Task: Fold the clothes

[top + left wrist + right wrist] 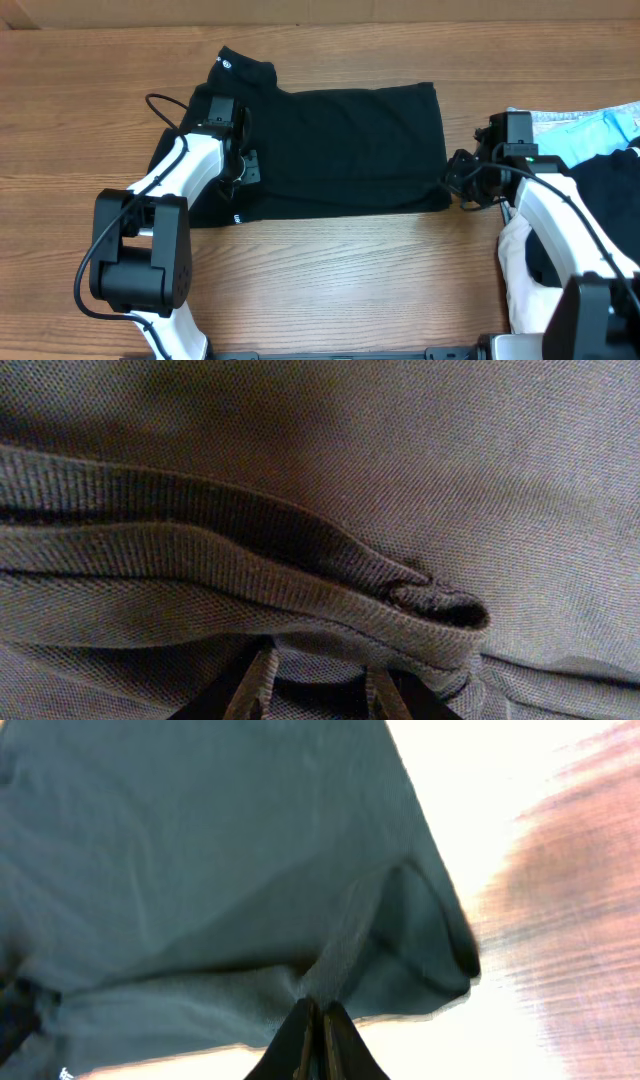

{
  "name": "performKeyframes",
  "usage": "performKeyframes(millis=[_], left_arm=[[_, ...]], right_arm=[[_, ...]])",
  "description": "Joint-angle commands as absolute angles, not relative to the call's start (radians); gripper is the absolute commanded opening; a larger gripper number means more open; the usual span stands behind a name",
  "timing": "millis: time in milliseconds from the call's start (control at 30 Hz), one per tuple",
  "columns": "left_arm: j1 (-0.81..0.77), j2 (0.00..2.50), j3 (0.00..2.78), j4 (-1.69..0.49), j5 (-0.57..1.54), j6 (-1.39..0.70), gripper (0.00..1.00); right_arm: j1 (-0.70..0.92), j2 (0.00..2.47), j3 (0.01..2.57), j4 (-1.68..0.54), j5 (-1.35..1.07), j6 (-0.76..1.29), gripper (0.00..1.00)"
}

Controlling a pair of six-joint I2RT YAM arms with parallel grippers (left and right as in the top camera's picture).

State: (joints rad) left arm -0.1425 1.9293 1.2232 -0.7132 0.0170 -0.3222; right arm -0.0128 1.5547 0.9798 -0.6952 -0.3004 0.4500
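Observation:
The clothes [350,145], a black T-shirt, lie flat and partly folded on the wooden table [350,280], with a small white label [226,65] at the far left corner. My left gripper [244,165] rests on the shirt's left part. In the left wrist view its fingers [258,682] stand apart, a thick hem fold [300,575] lying just past the left gripper [320,662]. My right gripper [456,184] is at the shirt's near right corner. In the right wrist view the right gripper [320,1007] is shut, pinching a ridge of the black cloth [200,870].
A light-blue garment [600,125] and another dark garment [612,185] are bunched at the right edge, behind my right arm. White cloth [520,265] lies beneath that arm. Bare wood runs along the near side and the far left.

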Motion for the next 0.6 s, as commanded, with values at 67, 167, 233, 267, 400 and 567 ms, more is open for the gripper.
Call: performKeyframes(millis=[67, 167, 233, 267, 400, 567], left_arm=[[-0.14, 1.936, 1.242, -0.712, 0.0, -0.321, 0.35], [-0.14, 1.936, 1.242, -0.713, 0.0, -0.321, 0.35], [-0.14, 1.936, 1.242, -0.712, 0.0, -0.321, 0.35], [-0.14, 1.936, 1.242, -0.711, 0.0, -0.321, 0.35], [-0.14, 1.936, 1.242, -0.708, 0.0, -0.321, 0.35], [-0.14, 1.936, 1.242, -0.704, -0.001, -0.321, 0.35]], right_arm=[[-0.019, 1.575, 1.004, -0.629, -0.252, 0.465, 0.04], [-0.019, 1.559, 1.022, -0.656, -0.335, 0.408, 0.04], [-0.014, 1.534, 1.038, -0.724, -0.362, 0.404, 0.04], [-0.01, 1.518, 1.046, -0.77, -0.366, 0.404, 0.04], [0.015, 1.438, 1.056, -0.97, -0.42, 0.405, 0.04], [0.07, 1.359, 1.056, -1.122, -0.394, 0.43, 0.04]])
